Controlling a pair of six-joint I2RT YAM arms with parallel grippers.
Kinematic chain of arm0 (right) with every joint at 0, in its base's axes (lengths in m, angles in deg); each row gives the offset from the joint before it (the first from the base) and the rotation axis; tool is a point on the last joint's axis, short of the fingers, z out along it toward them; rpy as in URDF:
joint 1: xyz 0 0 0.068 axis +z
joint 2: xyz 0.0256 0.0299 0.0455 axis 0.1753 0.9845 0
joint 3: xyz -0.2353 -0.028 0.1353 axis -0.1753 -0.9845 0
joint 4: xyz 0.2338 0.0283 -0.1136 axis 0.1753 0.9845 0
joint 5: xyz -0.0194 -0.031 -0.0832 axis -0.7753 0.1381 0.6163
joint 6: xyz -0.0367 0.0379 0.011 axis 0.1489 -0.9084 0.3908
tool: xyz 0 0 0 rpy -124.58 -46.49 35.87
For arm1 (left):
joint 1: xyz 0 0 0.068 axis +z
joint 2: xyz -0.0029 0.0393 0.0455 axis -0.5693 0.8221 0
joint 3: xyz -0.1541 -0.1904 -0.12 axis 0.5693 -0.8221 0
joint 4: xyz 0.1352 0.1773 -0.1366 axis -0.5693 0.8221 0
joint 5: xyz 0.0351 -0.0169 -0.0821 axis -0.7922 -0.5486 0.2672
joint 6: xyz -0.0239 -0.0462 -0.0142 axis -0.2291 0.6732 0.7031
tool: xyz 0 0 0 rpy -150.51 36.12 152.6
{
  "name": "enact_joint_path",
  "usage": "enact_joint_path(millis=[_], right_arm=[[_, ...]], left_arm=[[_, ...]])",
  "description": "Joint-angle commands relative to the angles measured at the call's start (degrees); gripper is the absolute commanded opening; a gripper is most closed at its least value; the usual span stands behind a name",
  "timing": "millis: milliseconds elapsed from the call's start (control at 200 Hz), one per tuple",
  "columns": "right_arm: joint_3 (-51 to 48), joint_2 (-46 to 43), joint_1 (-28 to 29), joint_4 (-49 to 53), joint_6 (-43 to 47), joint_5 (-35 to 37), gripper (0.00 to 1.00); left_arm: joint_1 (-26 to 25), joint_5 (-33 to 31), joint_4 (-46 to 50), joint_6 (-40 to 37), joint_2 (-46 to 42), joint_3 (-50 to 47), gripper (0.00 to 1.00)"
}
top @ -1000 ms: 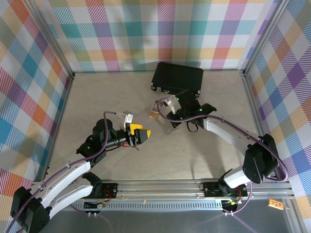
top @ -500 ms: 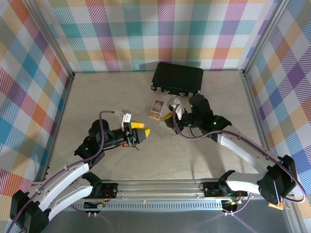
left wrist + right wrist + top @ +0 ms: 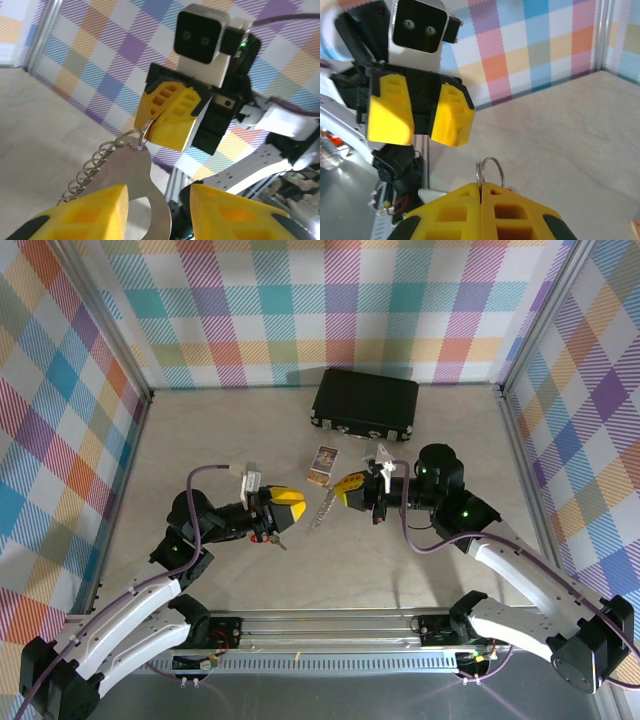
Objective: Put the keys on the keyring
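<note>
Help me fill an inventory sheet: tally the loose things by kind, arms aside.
Black rectangular case: 1
Small printed card: 1
Grey metal oval keyring with chain: 1
Silver key with red plastic tag: 1
Total: 4

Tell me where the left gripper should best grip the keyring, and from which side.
Probably the flat metal body of the keyring, just below the small ring pinched by the right gripper. Come straight on, opposite the right gripper: the body lies between the open fingers of the left gripper, with the chain off to one side.

L tool [image 3: 290, 510], R tool [image 3: 481, 190] yellow; keyring [image 3: 142, 172] silver; case [image 3: 365, 403] blk; walls [image 3: 300, 310] pastel plaid; table [image 3: 200, 440] beige
</note>
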Motion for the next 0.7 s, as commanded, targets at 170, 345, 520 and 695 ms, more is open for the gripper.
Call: enact_joint_path(millis=[170,345,520,695], right_arm=[[-1.34,-1.42,0.17,-10.09,-7.3,-6.98,0.0],[-2.67,-1.92,0.16,-13.63,-9.32,-7.09,0.0],[-3.65,-2.08,0.16,-16.58,-11.05,-7.23,0.0],[-4.18,-1.17,0.16,-19.63,-13.08,-8.16,0.0]], left_arm=[[-1.12,6.44,-11.12,3.05,3.16,4.4,0.31],[-2.51,6.19,-12.1,2.27,5.04,5.16,0.31],[-3.64,5.26,-10.5,0.36,6.45,5.86,0.31],[-4.03,4.02,-9.47,-1.33,7.79,6.71,0.31]])
